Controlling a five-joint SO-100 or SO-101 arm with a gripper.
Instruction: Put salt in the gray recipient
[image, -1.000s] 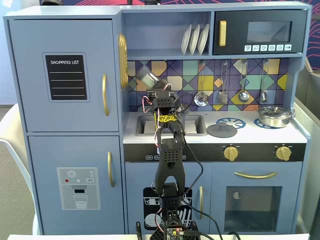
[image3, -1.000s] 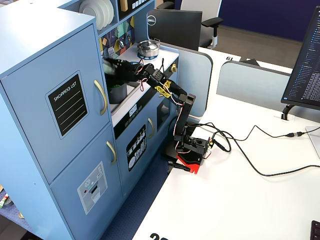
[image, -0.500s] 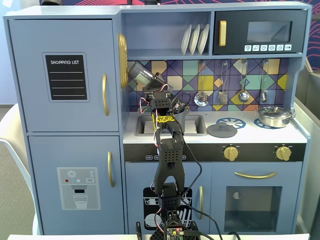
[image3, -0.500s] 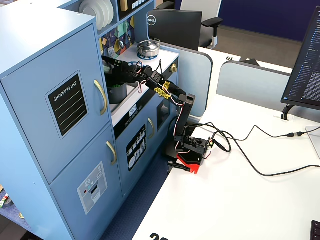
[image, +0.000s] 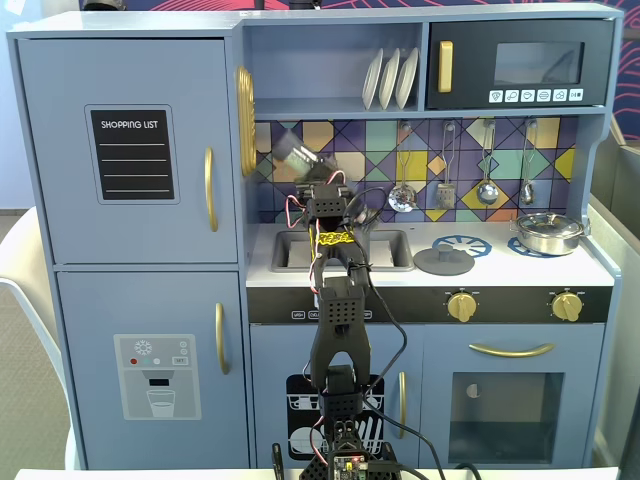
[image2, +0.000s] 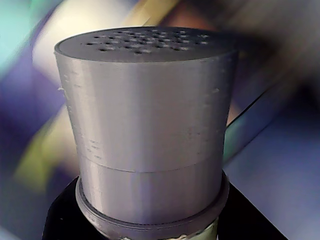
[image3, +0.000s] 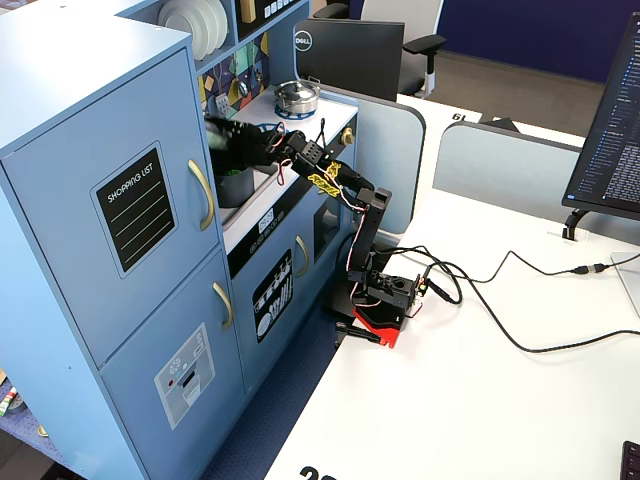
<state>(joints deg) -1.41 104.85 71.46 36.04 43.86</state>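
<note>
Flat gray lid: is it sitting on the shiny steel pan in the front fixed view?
No. The lid lies alone on the countertop, left of the steel pan.

The toy kitchen (image: 130, 250) is pale blue with gold handles and a backsplash (image: 470, 150) of purple, teal, yellow and peach triangles. The salt shaker (image2: 145, 130) is dull gray with a dotted top. The arm (image: 338, 330) is black. Plates (image: 390, 78) are white; the pan (image: 548, 232) is shiny silver.
</note>
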